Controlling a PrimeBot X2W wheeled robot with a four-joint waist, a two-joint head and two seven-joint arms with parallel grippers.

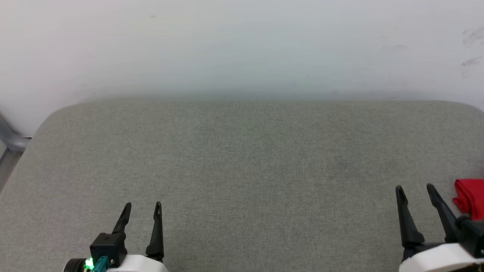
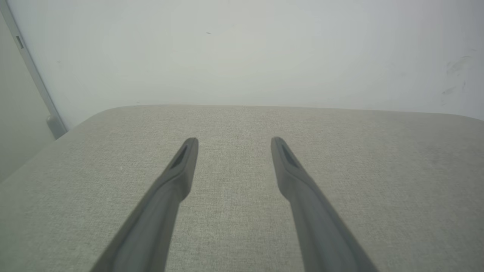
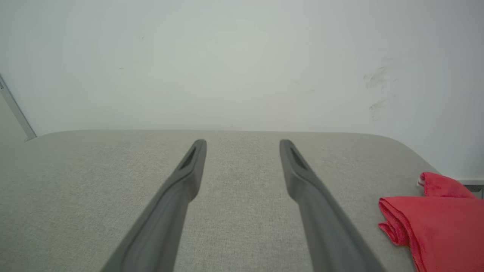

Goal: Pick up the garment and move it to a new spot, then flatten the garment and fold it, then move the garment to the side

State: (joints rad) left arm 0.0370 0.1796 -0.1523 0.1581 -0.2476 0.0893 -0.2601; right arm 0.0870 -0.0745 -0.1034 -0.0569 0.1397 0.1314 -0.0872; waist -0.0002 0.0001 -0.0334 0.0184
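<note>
The red garment [image 1: 470, 198] lies folded at the far right edge of the grey padded surface [image 1: 242, 166], cut off by the head view's border. In the right wrist view the garment [image 3: 438, 223] sits at the lower right, a bundle of red folds. My right gripper [image 1: 414, 188] stands open just left of it, apart from the cloth, with nothing between its fingers [image 3: 189, 166]. At the lower left my left gripper [image 1: 143, 206] is open and empty over bare fabric. Its fingers [image 2: 185, 158] point toward the wall.
A pale wall [image 1: 242, 45] rises straight behind the grey surface, with dark scuff marks [image 1: 472, 49] at its right. A grey metal frame piece [image 1: 11, 138] stands off the surface's left corner. The surface's far corners are rounded.
</note>
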